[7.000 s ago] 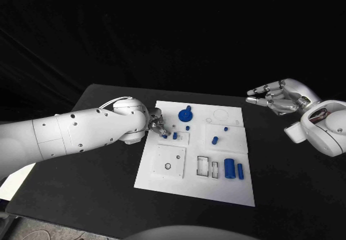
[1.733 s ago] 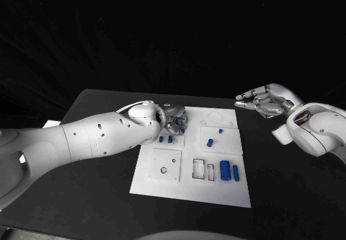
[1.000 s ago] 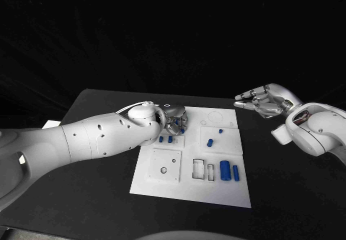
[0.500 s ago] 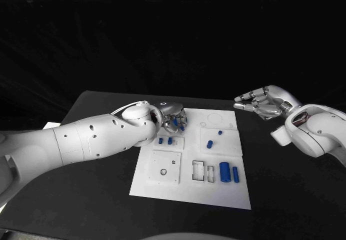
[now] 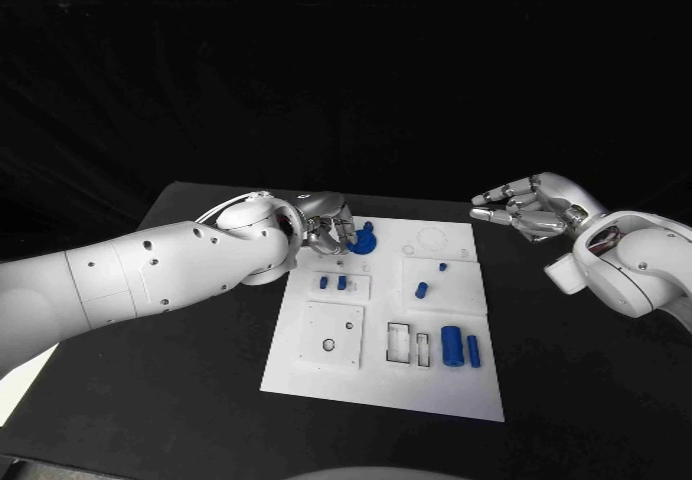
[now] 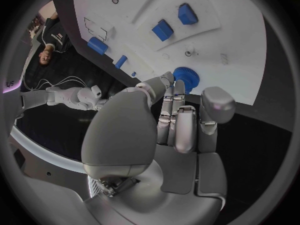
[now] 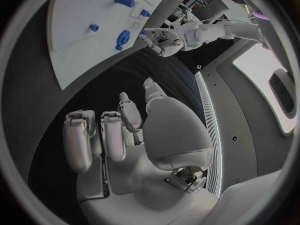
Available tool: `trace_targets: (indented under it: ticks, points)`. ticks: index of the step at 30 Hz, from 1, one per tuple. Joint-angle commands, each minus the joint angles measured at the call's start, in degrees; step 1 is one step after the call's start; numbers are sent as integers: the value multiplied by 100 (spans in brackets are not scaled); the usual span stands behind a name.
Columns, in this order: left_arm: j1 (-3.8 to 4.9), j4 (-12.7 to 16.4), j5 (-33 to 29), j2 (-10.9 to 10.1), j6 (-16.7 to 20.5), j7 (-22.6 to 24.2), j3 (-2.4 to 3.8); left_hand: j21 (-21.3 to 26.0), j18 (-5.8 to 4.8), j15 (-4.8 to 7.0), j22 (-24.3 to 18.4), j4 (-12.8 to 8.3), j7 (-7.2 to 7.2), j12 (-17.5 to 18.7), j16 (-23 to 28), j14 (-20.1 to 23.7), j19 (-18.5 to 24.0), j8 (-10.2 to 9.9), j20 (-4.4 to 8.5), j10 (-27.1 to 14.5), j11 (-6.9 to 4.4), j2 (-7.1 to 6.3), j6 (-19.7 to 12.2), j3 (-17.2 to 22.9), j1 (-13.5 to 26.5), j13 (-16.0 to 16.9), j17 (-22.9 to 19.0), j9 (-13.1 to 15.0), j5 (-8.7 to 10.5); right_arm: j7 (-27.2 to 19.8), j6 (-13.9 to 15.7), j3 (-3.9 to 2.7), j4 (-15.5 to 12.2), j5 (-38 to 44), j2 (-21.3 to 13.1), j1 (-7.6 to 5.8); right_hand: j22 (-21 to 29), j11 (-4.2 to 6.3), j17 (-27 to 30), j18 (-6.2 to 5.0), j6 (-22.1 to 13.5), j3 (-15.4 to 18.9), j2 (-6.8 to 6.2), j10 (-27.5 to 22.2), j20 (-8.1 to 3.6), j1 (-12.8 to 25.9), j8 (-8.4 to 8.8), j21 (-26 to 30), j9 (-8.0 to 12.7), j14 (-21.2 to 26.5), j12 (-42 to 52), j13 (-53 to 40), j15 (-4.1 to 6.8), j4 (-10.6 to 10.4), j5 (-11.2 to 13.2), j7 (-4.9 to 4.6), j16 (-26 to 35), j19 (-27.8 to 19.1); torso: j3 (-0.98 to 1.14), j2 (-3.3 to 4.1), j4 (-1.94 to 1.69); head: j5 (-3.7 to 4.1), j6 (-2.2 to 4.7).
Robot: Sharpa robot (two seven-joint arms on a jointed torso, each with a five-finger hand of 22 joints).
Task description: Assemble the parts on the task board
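L hand (image 5: 329, 229) curled; R hand (image 5: 531, 208) curled, raised.

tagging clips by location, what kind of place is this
Most likely a robotics lab or test bench: a black table before a dark backdrop, a white task board carrying small blue parts, and two white robot arms with silver hands, left hand and right hand.

No legible text or labels.

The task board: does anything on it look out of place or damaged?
Nothing stands out. The task board lies flat, its blue parts in order; the blue gear sits at the far end beside the left hand. The right hand hovers off the board, holding nothing.
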State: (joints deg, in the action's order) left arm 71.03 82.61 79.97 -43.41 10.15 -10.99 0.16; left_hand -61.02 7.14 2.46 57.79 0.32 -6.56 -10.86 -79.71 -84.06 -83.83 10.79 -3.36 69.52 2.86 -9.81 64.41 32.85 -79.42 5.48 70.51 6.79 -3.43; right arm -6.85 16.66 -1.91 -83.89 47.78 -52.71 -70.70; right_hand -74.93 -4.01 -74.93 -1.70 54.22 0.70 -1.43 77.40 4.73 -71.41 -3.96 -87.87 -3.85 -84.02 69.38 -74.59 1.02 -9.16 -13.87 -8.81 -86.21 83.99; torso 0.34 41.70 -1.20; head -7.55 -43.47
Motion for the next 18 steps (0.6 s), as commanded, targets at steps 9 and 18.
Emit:
trace_targets:
  ticks: [9,18]
  points:
    - [9,28,-381,-160,-195,-177,5,33,-63,-44,-3,-19,-16,66,-35,-255,-60,-42,-4,47,4,-2,52,-22,99,-10,-18,-13,-6,-36,-42,-1,-2,4,-3,4,-1048,15,-948,70,49,43,58,-18,38,-21,-14,23,-10,-460,13,-5,-36,4,-36,-4,23,430,-8,3,5,-30,-28]
    - [-67,-63,-376,-125,-203,-185,-11,66,-56,-47,-34,-9,-19,97,-34,-253,-54,-59,-7,54,7,-8,57,-31,128,-11,-25,-15,-5,-50,-4,-1,-9,4,-13,4,-1044,16,-946,69,54,49,59,-30,38,-26,-17,26,-11,-460,-6,10,-35,6,-36,-3,24,429,-10,4,11,-17,-36]
